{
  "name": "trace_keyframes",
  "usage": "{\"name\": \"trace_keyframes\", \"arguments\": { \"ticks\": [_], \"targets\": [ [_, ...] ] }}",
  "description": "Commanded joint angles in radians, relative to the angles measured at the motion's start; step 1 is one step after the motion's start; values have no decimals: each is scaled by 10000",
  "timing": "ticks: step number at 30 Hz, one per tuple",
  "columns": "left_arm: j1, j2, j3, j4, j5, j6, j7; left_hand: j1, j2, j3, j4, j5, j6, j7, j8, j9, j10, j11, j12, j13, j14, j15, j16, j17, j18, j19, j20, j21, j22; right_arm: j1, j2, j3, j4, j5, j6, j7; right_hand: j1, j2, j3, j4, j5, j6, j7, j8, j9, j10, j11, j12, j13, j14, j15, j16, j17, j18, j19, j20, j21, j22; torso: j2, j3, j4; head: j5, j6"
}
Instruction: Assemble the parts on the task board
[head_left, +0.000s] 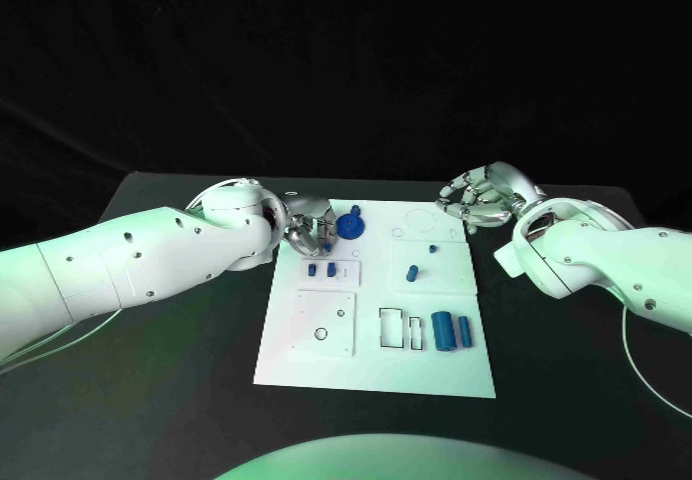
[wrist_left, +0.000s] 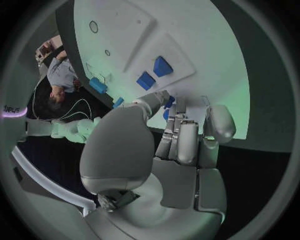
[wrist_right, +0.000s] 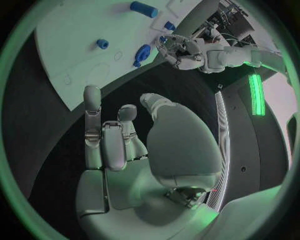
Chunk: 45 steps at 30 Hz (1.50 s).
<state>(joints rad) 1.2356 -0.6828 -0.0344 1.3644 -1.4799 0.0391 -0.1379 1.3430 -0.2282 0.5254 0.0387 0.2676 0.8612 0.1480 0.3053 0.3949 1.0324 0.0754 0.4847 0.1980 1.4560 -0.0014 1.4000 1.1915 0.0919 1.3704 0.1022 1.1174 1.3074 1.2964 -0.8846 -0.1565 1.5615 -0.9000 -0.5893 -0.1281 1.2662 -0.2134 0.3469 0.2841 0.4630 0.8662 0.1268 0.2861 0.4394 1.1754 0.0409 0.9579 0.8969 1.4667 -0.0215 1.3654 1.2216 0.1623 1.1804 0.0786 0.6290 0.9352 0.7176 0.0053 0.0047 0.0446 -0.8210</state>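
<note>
While the left hand (head_left: 306, 228) works at the board's (head_left: 375, 375) far left corner, its fingers (wrist_left: 187, 135) are curled down beside a small blue part (head_left: 351, 226) that sits right at their tips, touching or nearly so; whether they actually pinch it I cannot tell, since the palm hides the contact in the left wrist view. Two small blue blocks (wrist_left: 154, 73) lie just beyond those fingertips on a raised white tile, near but apart from them. Over on the other side, the right hand (head_left: 488, 198) hovers off the board's far right corner, fingers (wrist_right: 92, 107) apart and lightly bent, holding nothing, well away from every part. A short blue peg (head_left: 413, 271) lies mid-board between the two hands, and two larger blue cylinders (head_left: 451, 331) rest side by side toward the near edge, far from either set of fingers. My read: the step in hand is getting the small part seated or gripped cleanly. To do that well, the fingertips should close evenly on opposite sides of it, keep it level, and avoid nudging the two blocks nearby; the right hand looks best kept clear until needed.
</note>
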Motion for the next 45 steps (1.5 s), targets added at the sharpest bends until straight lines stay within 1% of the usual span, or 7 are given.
{"name": "trace_keyframes", "arguments": {
  "ticks": [1,17,24,35,42,44,45],
  "targets": [
    [1,13,3,7,-18,-94,-58,-104,-1,-80,-1,48,-82,6,-41,-17,-70,-9,-70,-9,-51,40,-57,-21,-3,-45,44,-42,1320,-6,6,1,6,-104,37,-6,8,-121,82,0,56,-16,-21,68,15,72,-4,-24,-16,40,-74,-46,-21,171,71,8,-64,-26,2,7,-5,6,-1],
    [0,-8,4,-18,6,-33,-257,-268,-116,-240,98,140,-178,12,-122,-48,-262,50,-145,11,-143,93,-114,-174,22,-111,91,-209,1287,-6,-16,1,4,-104,72,-13,5,-133,106,-3,90,-22,-20,67,16,69,-3,-23,-19,43,-74,-42,-7,166,82,8,-50,-15,3,5,-5,50,13],
    [-10,-62,5,8,6,88,-311,-535,-360,-837,348,571,-681,-54,-297,-144,-856,189,-123,136,-474,229,-247,-614,73,-285,219,-559,1237,-6,-32,1,-17,-104,115,6,8,-170,134,-15,112,-34,-17,64,16,-37,-1,-170,-180,-15,-72,-164,-195,187,32,8,-184,-102,5,0,-1,21,8],
    [-22,-319,11,47,86,-514,-181,-286,-239,-936,323,626,-703,64,-183,-137,-1088,234,-44,207,-623,264,-316,-865,109,-368,259,-762,1202,-7,-36,1,-56,-106,276,39,46,-216,270,-51,110,-16,-19,91,35,-324,-4,-586,-617,34,-75,-98,-57,149,142,5,3,33,-5,6,0,49,27],
    [-24,-728,78,135,1517,-1233,651,-5,-157,-887,252,573,-495,148,59,-111,-1229,293,71,271,-1183,318,-796,-1862,247,-747,311,-1561,1006,-7,-47,1,-188,-431,1087,233,532,-503,1112,-489,-999,-36,64,168,98,-1285,94,-2882,-2552,29,-12,-224,-181,96,304,39,233,287,-22,1,10,45,45],
    [-21,-928,118,183,2693,-1302,1053,-169,-219,-1012,370,561,-552,181,88,-137,-1443,351,45,256,-1645,381,-1164,-2557,409,-1269,359,-2567,739,-8,-50,1,-243,-882,1601,266,593,-581,1332,-648,-1509,-80,144,122,55,-1493,200,-3761,-3210,65,62,-195,-132,64,372,88,390,431,-26,10,2,16,59],
    [-20,-1009,131,202,3216,-1327,1229,-233,-253,-1151,441,557,-600,195,126,-154,-1679,424,40,235,-2453,427,-1826,-3679,585,-1934,422,-3774,395,-8,-52,1,-262,-1151,1828,262,600,-591,1380,-692,-1573,-87,176,104,38,-1482,210,-3957,-3370,113,86,-123,-30,40,451,101,548,542,-28,12,-1,3,68]
  ]
}}
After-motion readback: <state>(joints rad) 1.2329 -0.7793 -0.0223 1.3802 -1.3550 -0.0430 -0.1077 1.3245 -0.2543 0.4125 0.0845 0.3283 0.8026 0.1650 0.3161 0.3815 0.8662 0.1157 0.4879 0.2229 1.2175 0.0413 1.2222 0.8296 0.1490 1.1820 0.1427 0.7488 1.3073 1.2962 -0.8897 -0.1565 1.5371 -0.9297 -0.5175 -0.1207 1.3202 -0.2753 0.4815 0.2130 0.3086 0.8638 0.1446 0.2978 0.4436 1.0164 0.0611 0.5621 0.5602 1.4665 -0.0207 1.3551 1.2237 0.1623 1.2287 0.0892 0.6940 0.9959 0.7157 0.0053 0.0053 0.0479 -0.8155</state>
